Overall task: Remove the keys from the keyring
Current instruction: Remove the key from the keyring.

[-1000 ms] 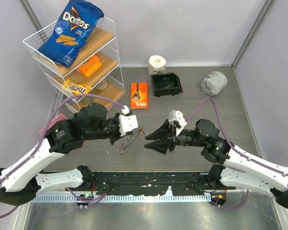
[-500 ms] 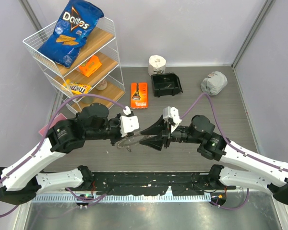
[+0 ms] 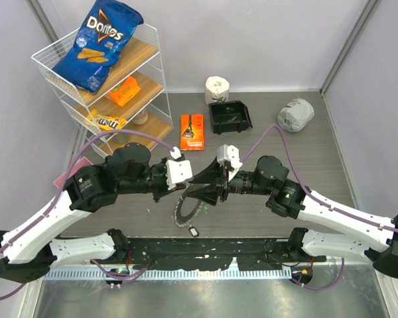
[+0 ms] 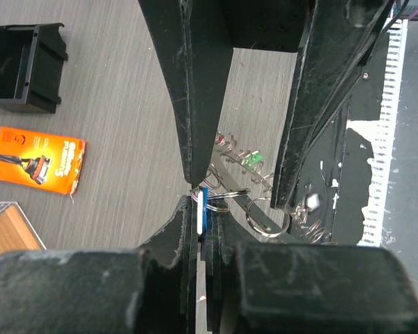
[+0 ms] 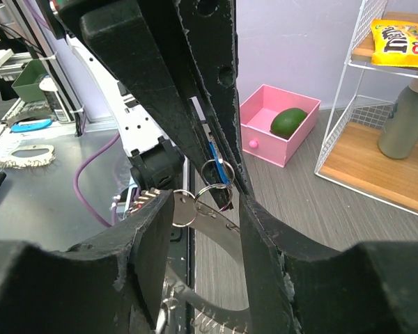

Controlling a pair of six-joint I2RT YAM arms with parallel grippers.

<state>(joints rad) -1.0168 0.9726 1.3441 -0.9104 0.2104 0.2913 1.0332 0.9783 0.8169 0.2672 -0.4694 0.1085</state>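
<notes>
Keyring, a large thin silver metal loop fringed with small dangling pieces, is hanging below the two grippers, over the near part of the grey wood-grain table. We cannot tell whether its lowest end is touching the surface. From the top camera we are seeing it as a tilted oval. The left gripper is pinching its jaws flat together on the blue-headed key, a small key with a blue plastic head. Thin silver split rings are trailing from that key toward the fringed loop. The right gripper is facing the left one nose to nose with its jaws standing well apart. One black finger is lying on each side of the left fingertips, and we are seeing nothing gripped between them. In the right wrist view the split rings and the blue head are sitting in the gap between its pads without visible contact. A green-headed key is showing on the fringe between those spread fingers. Farther back, an orange razor pack is lying flat beside a black plastic bin. A white wire shelf with wooden boards is standing at the far left, and a pink open box is sitting near its foot.
</notes>
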